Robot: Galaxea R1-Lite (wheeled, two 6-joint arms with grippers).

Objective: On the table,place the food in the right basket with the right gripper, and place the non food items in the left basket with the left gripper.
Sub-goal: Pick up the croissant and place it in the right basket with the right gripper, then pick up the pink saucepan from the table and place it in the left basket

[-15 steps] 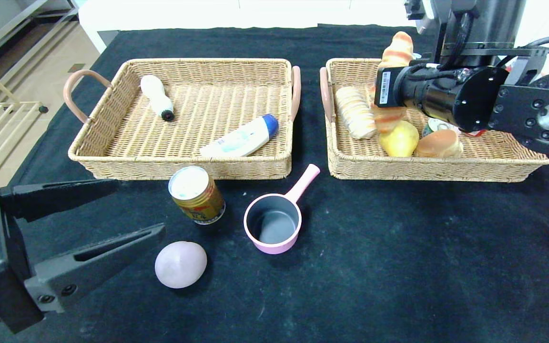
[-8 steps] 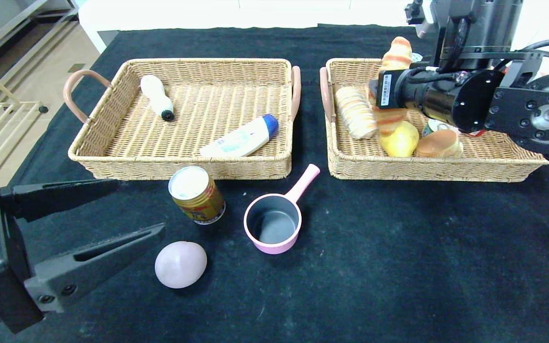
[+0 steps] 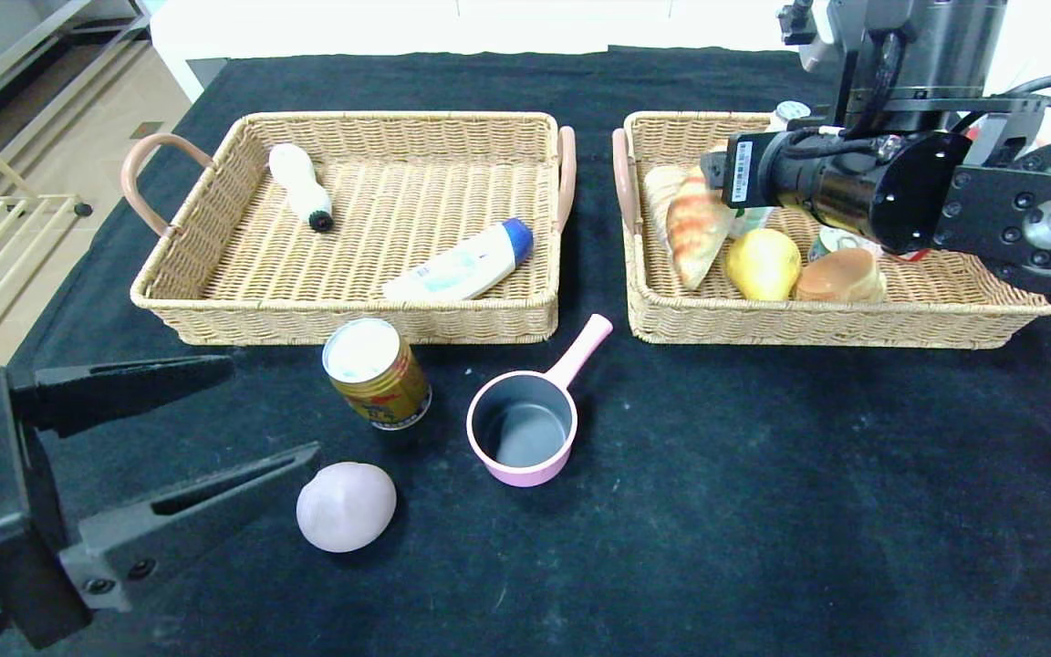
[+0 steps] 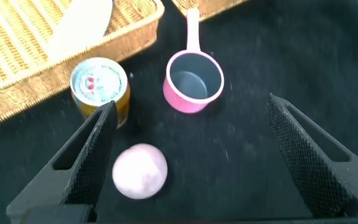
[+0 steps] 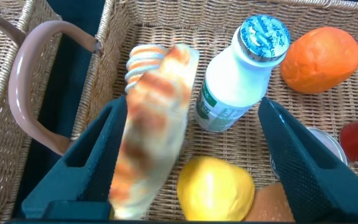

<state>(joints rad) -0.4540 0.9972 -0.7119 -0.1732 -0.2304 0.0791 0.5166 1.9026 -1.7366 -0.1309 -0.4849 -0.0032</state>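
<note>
My right gripper is open over the right basket. A striped long bread lies loose in that basket, leaning on another striped roll, beside a yellow fruit; in the right wrist view the bread sits against one finger. My left gripper is open and empty, well above the table, with a pale pink egg just off its near finger; the left wrist view shows the egg too. A gold can and a pink saucepan stand before the left basket.
The left basket holds a white bottle with a black cap and a white tube with a blue cap. The right basket also holds a milk bottle, an orange and a brown bun.
The striped bread, held upright in my right gripper before, has dropped and tipped over into the right basket; the gripper is open now. My left gripper has shifted slightly.
</note>
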